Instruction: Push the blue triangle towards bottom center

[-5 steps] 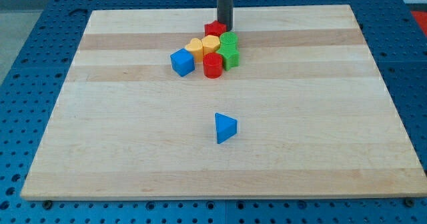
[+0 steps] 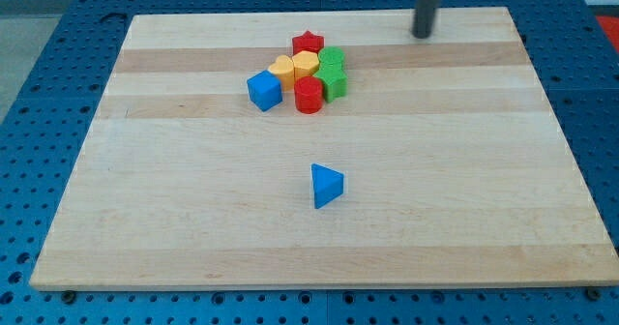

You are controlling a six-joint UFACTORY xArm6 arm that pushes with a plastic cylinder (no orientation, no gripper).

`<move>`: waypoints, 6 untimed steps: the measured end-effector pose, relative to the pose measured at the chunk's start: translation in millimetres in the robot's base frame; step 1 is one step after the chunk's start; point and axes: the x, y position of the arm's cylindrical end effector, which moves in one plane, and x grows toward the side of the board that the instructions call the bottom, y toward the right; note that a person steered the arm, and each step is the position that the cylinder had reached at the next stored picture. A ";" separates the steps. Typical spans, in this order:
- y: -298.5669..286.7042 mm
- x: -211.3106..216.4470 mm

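While my tip (image 2: pixel 423 34) hovers top-right, blue triangle (image 2: pixel 326 186) sits alone.

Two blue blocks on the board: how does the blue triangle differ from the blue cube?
Shape: the blue triangle is a wedge with a pointed end toward the view's right; the blue cube is boxy with flat faces.
Place: the blue triangle lies alone near the board's middle; the blue cube sits at the left edge of the cluster near the view's top.
My tip is far from both, at the view's upper right.
Both are the same blue.
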 end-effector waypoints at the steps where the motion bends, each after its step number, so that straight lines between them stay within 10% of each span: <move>1: 44.4 56.3; 6: -177.1 240.4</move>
